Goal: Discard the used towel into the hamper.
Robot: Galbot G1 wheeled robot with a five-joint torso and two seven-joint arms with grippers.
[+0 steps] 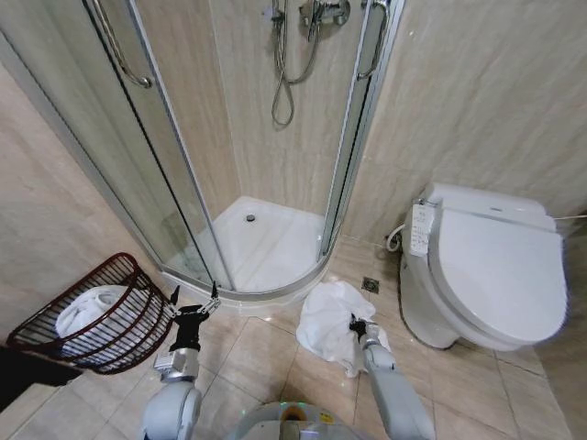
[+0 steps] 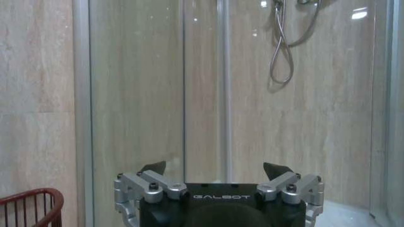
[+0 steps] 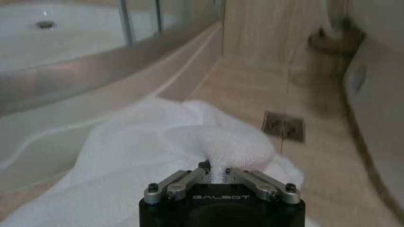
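While the white towel point(image 1: 332, 323) lies crumpled on the tiled floor point(image 1: 252, 353) between the shower base point(image 1: 266, 246) and the toilet point(image 1: 495, 275), the right gripper point(image 1: 357, 326) is down on top of it with its fingers drawn together on a raised fold of the cloth, as the right wrist view shows point(image 3: 215, 172); pinching a ridge near the heap's middle seems meant to lift the whole bundle rather than a trailing corner. The hamper point(image 1: 96, 316) stands well apart on the robot's left, upright so that its mouth faces upward, and it already holds some white cloth point(image 1: 87, 312). The left gripper point(image 1: 194, 301) hovers just beside the hamper's rim with its fingers spread and nothing between them, raised off the floor and facing the glass shower door point(image 2: 151, 94); it looks parked there, out of the way. Near the towel a small floor drain point(image 1: 371, 285) sits in the tiles, and the toilet's side control panel point(image 1: 421, 229) juts out close to the right arm. The carry to the hamper must cross the open floor in front of the shower's curved sill, and the left arm itself stands in that line, so a hanging towel could brush it or snag.
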